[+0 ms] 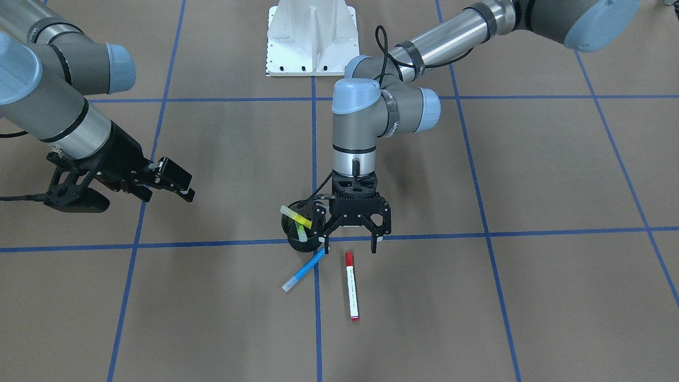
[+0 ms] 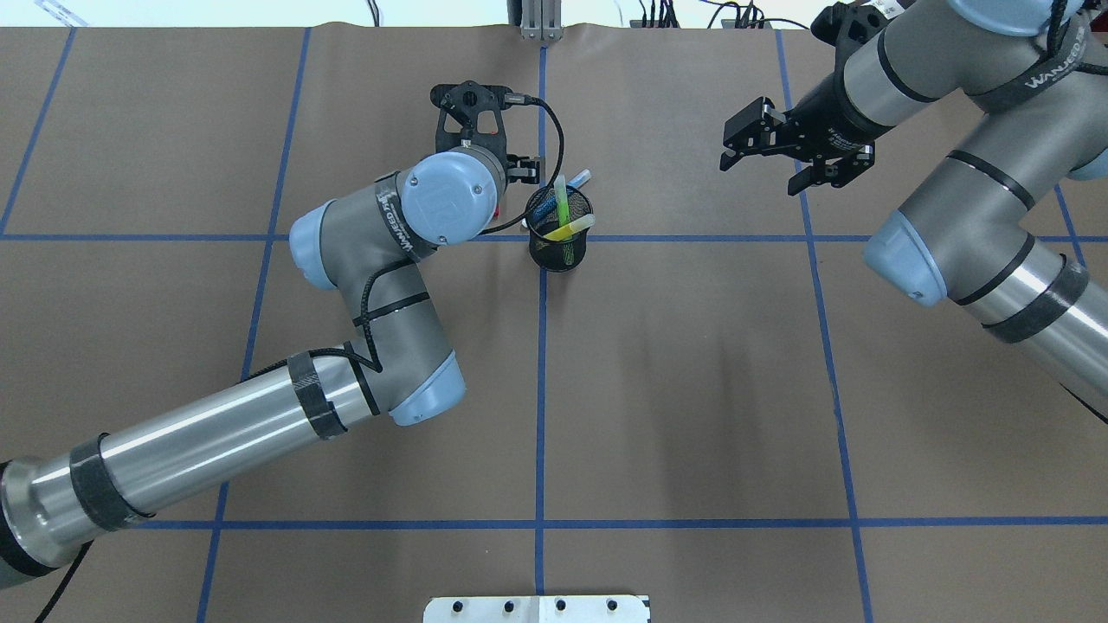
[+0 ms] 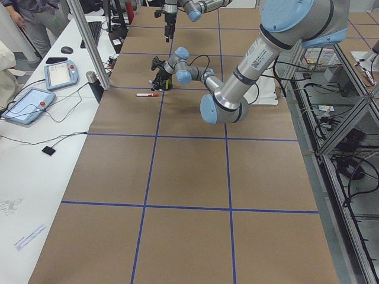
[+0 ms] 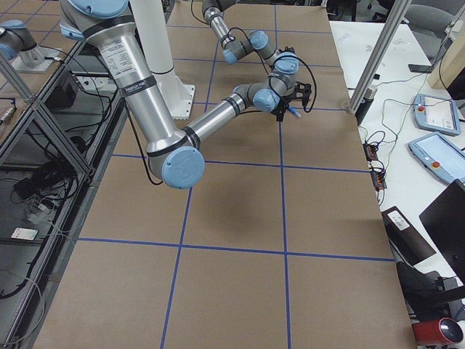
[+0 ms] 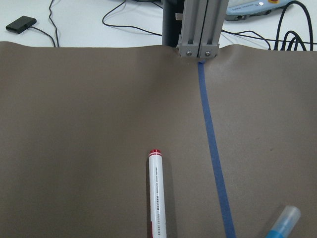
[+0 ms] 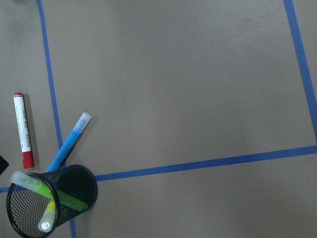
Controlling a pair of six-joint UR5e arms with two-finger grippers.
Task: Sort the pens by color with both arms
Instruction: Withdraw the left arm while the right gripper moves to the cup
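Note:
A white-barrelled, red-capped marker (image 1: 351,286) and a blue highlighter (image 1: 303,270) lie on the brown table. The blue one's end rests against a black mesh cup (image 1: 302,241). A yellow highlighter (image 1: 294,216) and a green highlighter (image 1: 301,232) stand tilted in the cup. My left gripper (image 1: 350,246) is open and points down well above the table near the red marker's cap, beside the cup. My right gripper (image 1: 168,197) is open and empty, raised well off to the side. The left wrist view shows the red marker (image 5: 156,193) and the blue highlighter (image 5: 282,223).
Blue tape lines (image 1: 313,132) divide the table into squares. The white pedestal base (image 1: 312,37) stands at the robot's side. An aluminium post (image 5: 198,29) stands at the far table edge, with tablets and cables on the white bench (image 3: 35,100) beyond.

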